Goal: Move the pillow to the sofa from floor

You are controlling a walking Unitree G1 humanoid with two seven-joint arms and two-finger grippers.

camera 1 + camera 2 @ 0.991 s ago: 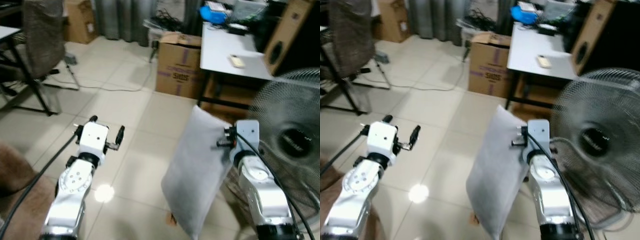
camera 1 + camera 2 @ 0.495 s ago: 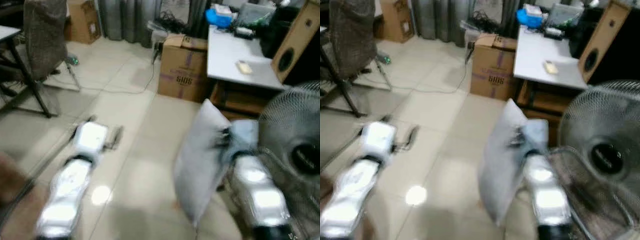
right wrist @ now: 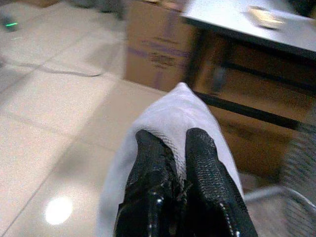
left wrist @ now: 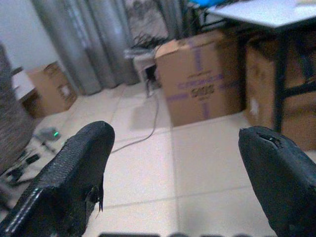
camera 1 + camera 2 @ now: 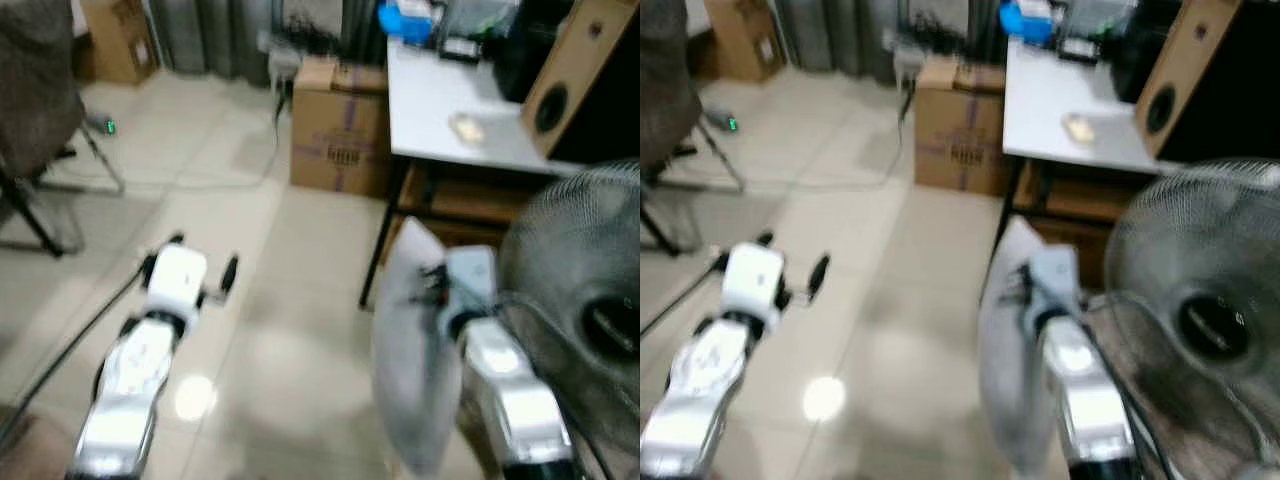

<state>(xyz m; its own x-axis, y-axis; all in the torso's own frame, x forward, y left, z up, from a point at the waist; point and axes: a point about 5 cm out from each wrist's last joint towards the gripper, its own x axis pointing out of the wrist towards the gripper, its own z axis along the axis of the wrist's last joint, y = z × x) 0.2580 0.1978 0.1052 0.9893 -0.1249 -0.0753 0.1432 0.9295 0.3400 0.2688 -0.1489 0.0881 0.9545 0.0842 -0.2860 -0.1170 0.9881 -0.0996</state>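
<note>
While the head views are blurred, a brown cardboard box (image 5: pixel 342 128) can be made out standing on the tiled floor (image 5: pixel 260 300) beside a white table (image 5: pixel 440 120), its top flaps partly raised; what it holds cannot be seen. A second, smaller box (image 5: pixel 112 40) sits further back by grey curtains (image 4: pixel 94 44). On the table lie a small pale object (image 5: pixel 467 127) and a blue item (image 5: pixel 405 20) near the far edge. A wooden speaker (image 5: pixel 565 75) stands at the table's right end, and a wire-caged fan (image 5: pixel 590 300) rises close on the robot's right.

The right gripper (image 3: pixel 173 148) reaches forward at about waist height, its two black fingers pinched together on the upper corner of the grey pillow (image 5: pixel 415 350). The pillow hangs upright from that grip, lifted off the floor, just left of the fan and in front of the table leg.

The left gripper (image 5: pixel 200 268) is held out over the bare tiles, well apart from the pillow, its fingers (image 4: pixel 74 177) spread wide with nothing between them. An office chair (image 5: pixel 35 90) stands at the far left.
</note>
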